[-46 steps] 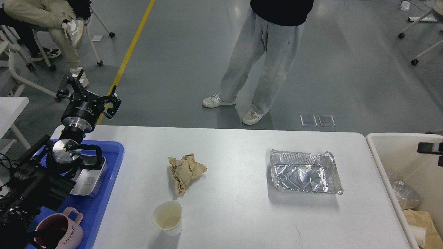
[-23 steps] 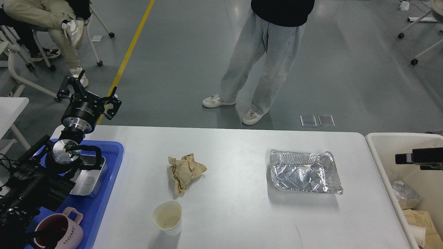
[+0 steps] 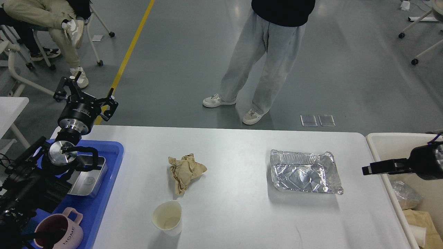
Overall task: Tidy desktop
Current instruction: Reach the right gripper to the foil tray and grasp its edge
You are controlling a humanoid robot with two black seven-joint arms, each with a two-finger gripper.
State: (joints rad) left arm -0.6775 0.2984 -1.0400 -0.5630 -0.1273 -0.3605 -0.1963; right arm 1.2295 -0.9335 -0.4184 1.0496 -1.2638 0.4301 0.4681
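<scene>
The white tabletop [image 3: 235, 145], smooth and round-cornered, is shown bearing a crumpled foil tray [image 3: 304, 172], a brown paper wad [image 3: 185, 169] and a paper cup [image 3: 167, 217]. The right claw [image 3: 369, 169] is seen at 3 o'clock of the foil tray, near it; its fingers cannot be told apart. The tray's long axis is laid 9-to-3. The left claw [image 3: 84, 91], fingers spread and empty, is held well apart at 10 o'clock.
</scene>
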